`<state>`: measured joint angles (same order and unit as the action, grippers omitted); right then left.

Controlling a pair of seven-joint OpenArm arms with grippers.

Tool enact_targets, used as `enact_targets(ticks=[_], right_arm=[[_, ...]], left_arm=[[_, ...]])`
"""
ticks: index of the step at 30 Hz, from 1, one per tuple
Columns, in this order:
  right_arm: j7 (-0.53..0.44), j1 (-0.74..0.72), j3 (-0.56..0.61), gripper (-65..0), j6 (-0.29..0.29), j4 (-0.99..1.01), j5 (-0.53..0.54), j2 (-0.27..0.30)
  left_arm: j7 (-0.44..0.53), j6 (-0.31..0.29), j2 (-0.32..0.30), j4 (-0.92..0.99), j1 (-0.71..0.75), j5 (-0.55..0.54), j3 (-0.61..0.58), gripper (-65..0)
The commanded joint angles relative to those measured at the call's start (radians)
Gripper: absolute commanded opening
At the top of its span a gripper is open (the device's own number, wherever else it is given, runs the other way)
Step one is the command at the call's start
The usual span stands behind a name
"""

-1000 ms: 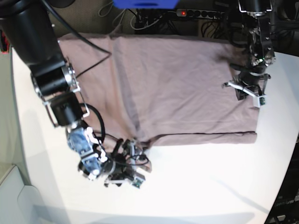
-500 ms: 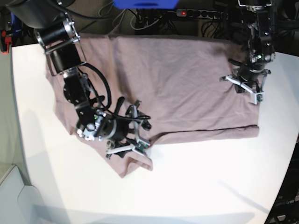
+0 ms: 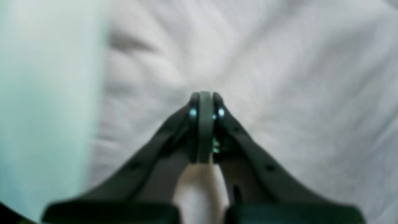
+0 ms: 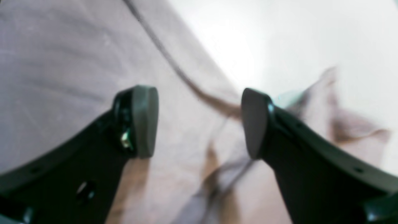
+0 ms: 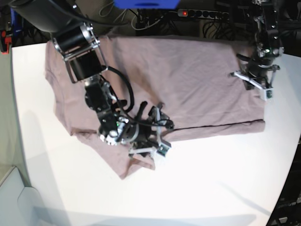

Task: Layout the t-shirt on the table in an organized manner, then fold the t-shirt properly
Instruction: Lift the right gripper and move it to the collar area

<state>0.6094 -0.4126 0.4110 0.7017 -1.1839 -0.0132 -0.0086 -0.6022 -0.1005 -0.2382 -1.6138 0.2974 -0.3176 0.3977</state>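
Note:
The mauve-pink t-shirt (image 5: 188, 75) lies spread across the far half of the white table (image 5: 211, 179), with a sleeve sticking out toward the front (image 5: 136, 167). My right gripper (image 5: 157, 133) hovers over the shirt's lower edge, beside that sleeve. In the right wrist view it (image 4: 199, 121) is open, with nothing between its fingers and a dark seam of the t-shirt (image 4: 62, 56) running underneath. My left gripper (image 5: 256, 81) sits at the shirt's right edge. In the left wrist view it (image 3: 203, 95) is shut, and creases in the t-shirt (image 3: 295, 77) converge at its tips.
A power strip with a red light (image 5: 184, 12) and loose cables lie behind the table's far edge, next to a blue object (image 5: 146, 4). The table's right edge (image 5: 289, 160) curves close to the left arm.
My right arm has swung from the front left of the table up and right onto the shirt, staying open. The left gripper drifted up and right, and the shirt's right edge followed it.

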Motion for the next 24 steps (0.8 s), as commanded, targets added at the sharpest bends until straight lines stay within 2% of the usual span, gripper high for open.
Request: enact_targets(ticks=[1, 6, 12, 21, 24], right_arm=[[-0.018, -0.004, -0.001, -24.8, -0.004, -0.027, 0.012, -0.006], [-0.010, 0.133, -0.005, -24.8, -0.004, -0.166, 0.012, -0.006], [-0.010, 0.321, -0.005, -24.8, -0.004, -0.331, 0.012, -0.006], [-0.019, 0.444, -0.007, -24.8, -0.004, -0.345, 0.012, -0.003], [-0.021, 0.462, -0.007, -24.8, -0.004, -0.340, 0.012, 0.000]], left_arm=[[0.021, 0.002, -0.013, -0.035, -0.019, -0.002, 0.011, -64.9], [0.020, 0.002, -0.017, -0.030, -0.097, 0.005, 0.014, -64.9], [0.020, 0.002, -0.014, 0.163, -0.228, 0.005, 0.005, -64.9], [0.018, 0.011, -0.013, 0.320, -0.350, -0.001, 0.013, -64.4], [0.012, 0.011, -0.011, 0.350, -0.376, -0.002, 0.014, -59.6]])
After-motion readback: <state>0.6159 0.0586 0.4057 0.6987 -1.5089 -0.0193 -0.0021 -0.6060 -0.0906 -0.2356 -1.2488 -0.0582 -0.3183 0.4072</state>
